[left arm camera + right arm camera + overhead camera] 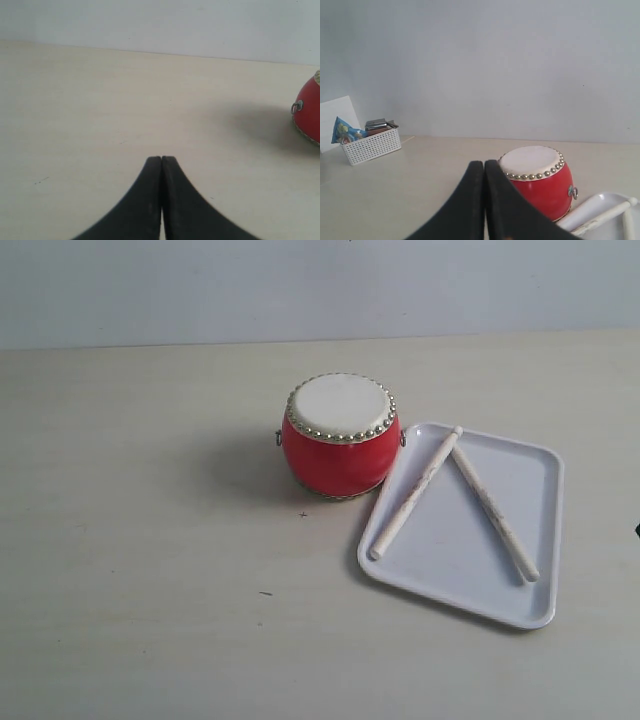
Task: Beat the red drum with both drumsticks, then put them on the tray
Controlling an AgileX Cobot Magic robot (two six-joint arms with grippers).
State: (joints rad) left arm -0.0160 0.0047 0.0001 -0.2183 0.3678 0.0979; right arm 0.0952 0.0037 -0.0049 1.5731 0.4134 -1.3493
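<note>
The red drum (340, 436) stands upright mid-table, cream skin up. To its right lies the white tray (530, 540) with both drumsticks in it: one drumstick (416, 493) leans from the tray's near-left rim to its far rim, the other drumstick (494, 511) runs toward the tray's right; their far tips meet. Neither gripper shows in the exterior view. My left gripper (161, 159) is shut and empty over bare table, the drum (310, 111) off to its side. My right gripper (484, 162) is shut and empty, with the drum (538, 177), the tray (592, 210) and a drumstick (605, 215) just beyond it.
A white mesh basket (370, 145) holding a blue packet and small boxes stands far off against the wall in the right wrist view. A plain pale wall runs behind the light wooden table (150, 570).
</note>
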